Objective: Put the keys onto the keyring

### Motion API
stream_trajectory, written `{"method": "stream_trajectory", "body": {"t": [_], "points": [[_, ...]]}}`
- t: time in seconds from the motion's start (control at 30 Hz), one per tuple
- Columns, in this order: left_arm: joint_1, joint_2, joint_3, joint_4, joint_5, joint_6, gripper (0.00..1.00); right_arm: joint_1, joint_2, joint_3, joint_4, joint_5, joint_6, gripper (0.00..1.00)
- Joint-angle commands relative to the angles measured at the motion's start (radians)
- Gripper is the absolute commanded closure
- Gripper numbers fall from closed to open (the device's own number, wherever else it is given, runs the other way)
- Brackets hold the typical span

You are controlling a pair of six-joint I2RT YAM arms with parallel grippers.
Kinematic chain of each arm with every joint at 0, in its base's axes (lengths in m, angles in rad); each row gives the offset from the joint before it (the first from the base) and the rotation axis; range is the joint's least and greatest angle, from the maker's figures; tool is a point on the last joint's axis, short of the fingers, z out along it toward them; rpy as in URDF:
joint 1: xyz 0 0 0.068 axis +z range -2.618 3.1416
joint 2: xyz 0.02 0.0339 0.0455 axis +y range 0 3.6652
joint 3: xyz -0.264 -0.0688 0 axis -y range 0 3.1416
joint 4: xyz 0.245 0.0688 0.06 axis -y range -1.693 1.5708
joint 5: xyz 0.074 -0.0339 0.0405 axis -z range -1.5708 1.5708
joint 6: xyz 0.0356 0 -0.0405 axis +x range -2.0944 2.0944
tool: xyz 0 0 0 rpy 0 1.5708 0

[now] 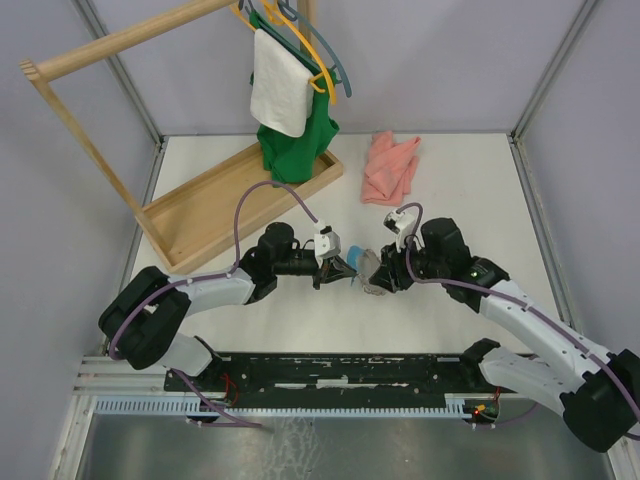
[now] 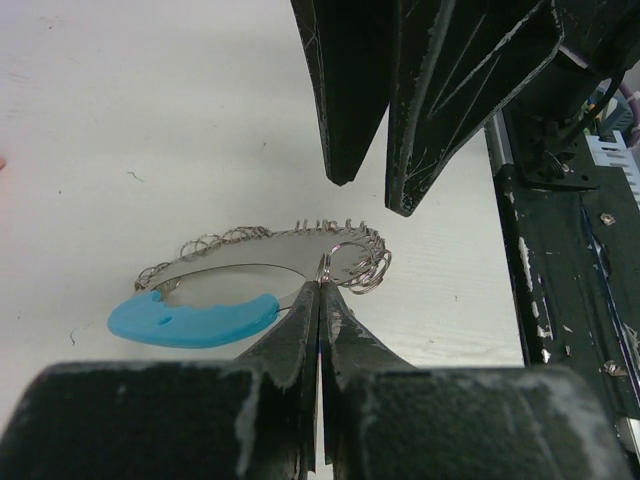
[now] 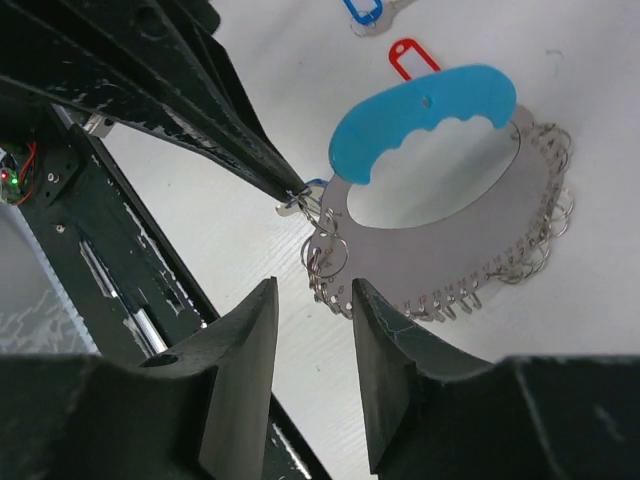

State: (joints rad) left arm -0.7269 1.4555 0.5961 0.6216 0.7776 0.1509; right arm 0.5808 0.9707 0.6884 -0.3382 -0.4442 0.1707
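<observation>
Two grippers flank the keyring [image 3: 430, 125], which is held above the white table [image 1: 450, 200]. Left of it, the left gripper [image 2: 320, 285], fingers pressed together, pinches the keyring [image 3: 312, 187] at its ringed edge. Right of it, the right gripper [image 3: 312, 300] hangs spread. Beyond it lie a loose blue key [image 3: 362, 10] and a red key [image 3: 413, 57].

Tight room at the keyring [image 3: 530, 190]
Its rim is crowded by the left claw [image 2: 320, 288] and right claw [image 3: 312, 292], tip to tip; bare tabletop [image 1: 470, 190] is found toward the wooden rack [image 1: 200, 215] and pink cloth [image 1: 390, 168].
</observation>
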Motion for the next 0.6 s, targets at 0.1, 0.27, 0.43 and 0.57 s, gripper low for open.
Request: {"method": "stream_trajectory", "body": {"t": [0.1,0.27,0.43,0.57], "points": [[-0.005,0.000,0.041,0.020,-0.010,0.040,0.97,-0.007,0.076,0.056,-0.002,0.053,0.213,0.58],[-0.005,0.002,0.040,0.020,-0.012,0.043,0.97,-0.009,0.135,0.053,0.039,0.028,0.235,0.58],[-0.005,0.013,0.044,0.020,-0.009,0.043,0.97,-0.009,0.158,0.037,0.085,0.020,0.237,0.58],[-0.005,0.016,0.044,0.020,-0.010,0.043,0.97,-0.009,0.165,0.031,0.107,-0.033,0.237,0.60]]}}
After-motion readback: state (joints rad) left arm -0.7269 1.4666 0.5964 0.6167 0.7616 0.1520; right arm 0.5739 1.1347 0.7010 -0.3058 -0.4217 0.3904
